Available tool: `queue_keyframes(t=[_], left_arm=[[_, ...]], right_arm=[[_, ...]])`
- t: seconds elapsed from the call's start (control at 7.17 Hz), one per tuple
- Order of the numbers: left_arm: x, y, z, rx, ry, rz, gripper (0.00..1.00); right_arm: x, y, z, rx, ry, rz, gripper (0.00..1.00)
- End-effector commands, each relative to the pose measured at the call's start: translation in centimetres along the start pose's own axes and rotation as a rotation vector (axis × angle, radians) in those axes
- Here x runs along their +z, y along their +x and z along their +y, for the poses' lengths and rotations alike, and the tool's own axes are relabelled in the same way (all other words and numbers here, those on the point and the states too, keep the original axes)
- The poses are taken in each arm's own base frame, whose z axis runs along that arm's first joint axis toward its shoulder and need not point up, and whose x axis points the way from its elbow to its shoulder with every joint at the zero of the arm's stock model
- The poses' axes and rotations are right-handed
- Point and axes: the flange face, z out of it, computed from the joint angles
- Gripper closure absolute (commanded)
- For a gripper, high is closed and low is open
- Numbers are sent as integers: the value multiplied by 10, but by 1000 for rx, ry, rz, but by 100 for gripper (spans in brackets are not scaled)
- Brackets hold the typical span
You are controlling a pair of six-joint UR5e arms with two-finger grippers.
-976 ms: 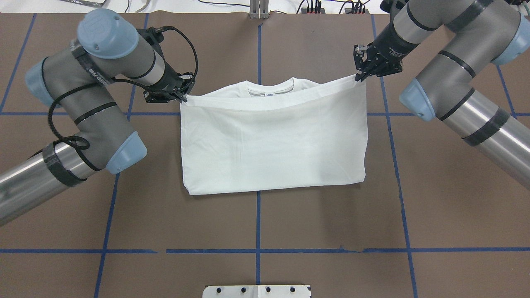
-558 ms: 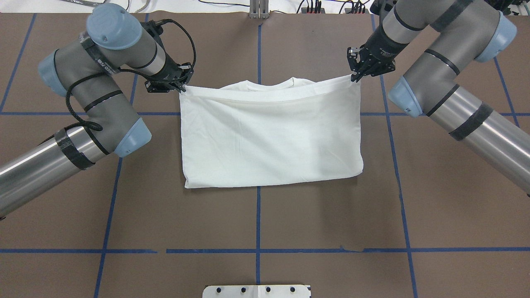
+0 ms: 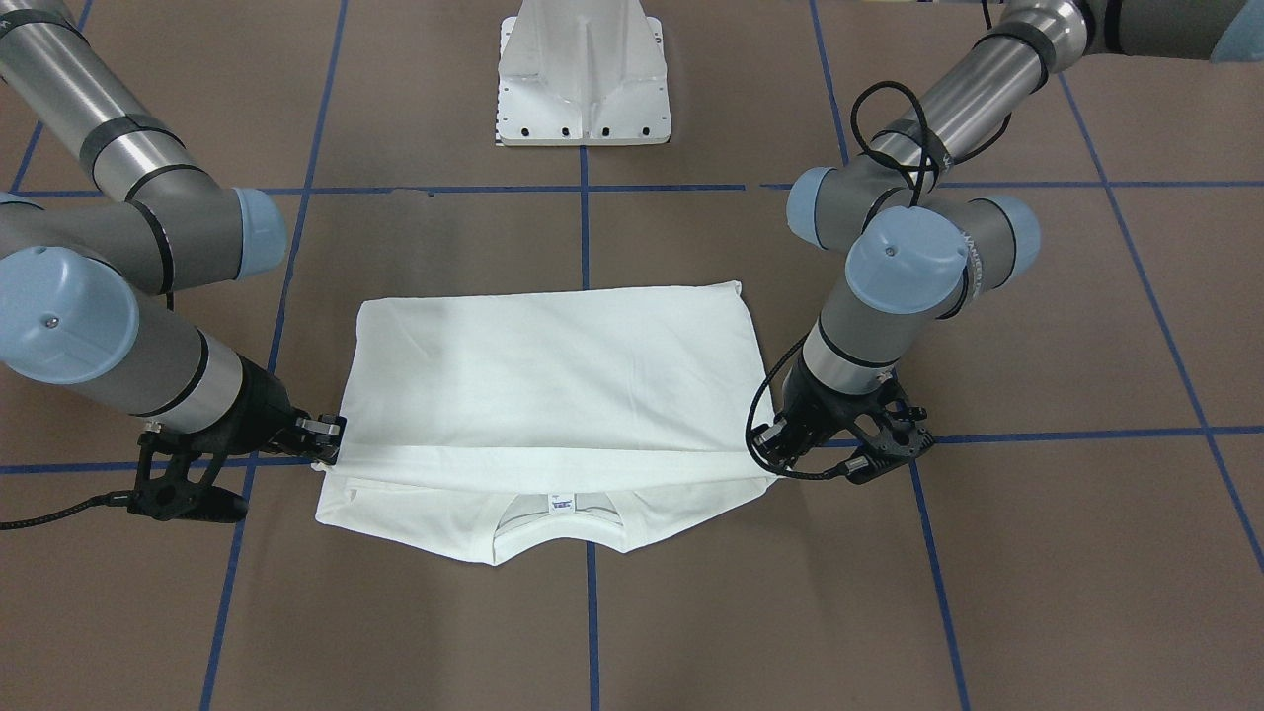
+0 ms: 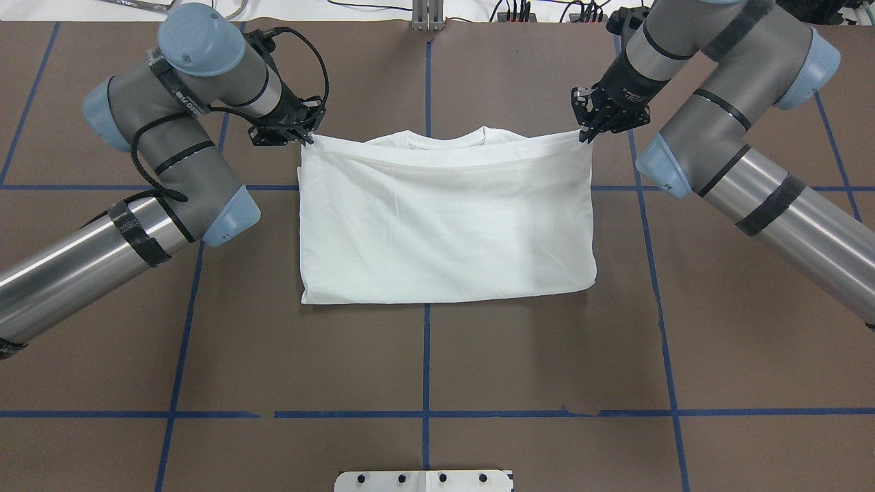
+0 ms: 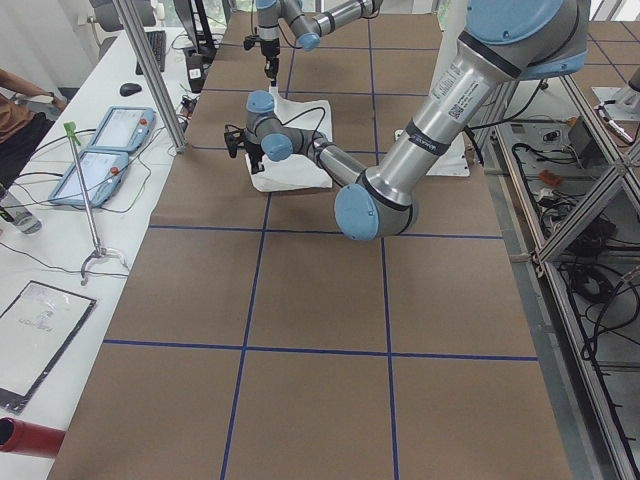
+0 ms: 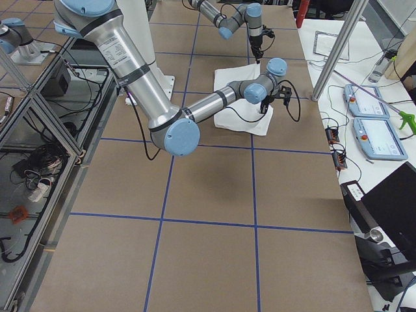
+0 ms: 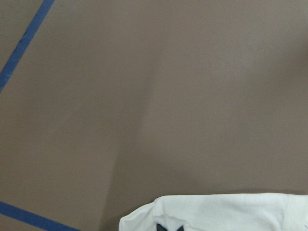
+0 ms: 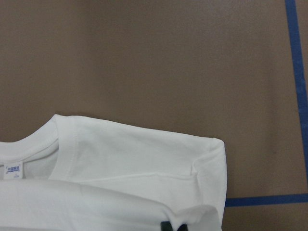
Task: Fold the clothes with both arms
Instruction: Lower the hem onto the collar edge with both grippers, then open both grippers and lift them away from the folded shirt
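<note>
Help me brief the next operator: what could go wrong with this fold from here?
1. The left hand and right hand each pinch only a corner of the shirt. If one slips, the held edge would likely drop crooked.
2. The held edge sags in the middle and stops short of the collar. Releasing here may leave the neck sticking out and the layers misaligned.

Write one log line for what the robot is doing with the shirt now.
shirt: doubled over, collar uncovered | left pincer: shut on folded edge's corner | right pincer: shut on opposite corner | step: fold unfinished
</note>
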Motion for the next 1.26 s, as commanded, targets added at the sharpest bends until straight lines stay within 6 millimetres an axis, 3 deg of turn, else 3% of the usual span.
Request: queue_keyframes(t=[0.0,0.14,0.28,0.42,0.56,0.7,0.84,0.98,1.12], left_arm=[[0,1,1,-3,-1,0,100],[-1,1,1,-5,-1,-2,91],[-2,1,1,-5,4,1,37],[-1,0,0,-3,7,-1,14],[-1,-1,-1,-5,9,-4,2],[-9,-2,-4,-6,18,4,1],[-31,-8,-6,-3,31,31,1],[-58,-20,8,13,34,71,1],[-78,-17,17,15,35,78,1]], right_arm=[[-2,-2,-1,-12,3,-6,100],[-1,-7,1,-14,3,-8,9],[0,-8,1,-18,7,-5,0],[0,-7,1,-29,15,0,0],[-2,-7,0,-63,18,-1,0],[-6,-3,4,-66,20,-6,0],[-16,-8,23,-76,39,-23,0],[-13,6,67,-91,31,-27,0],[6,14,108,-96,34,1,0]])
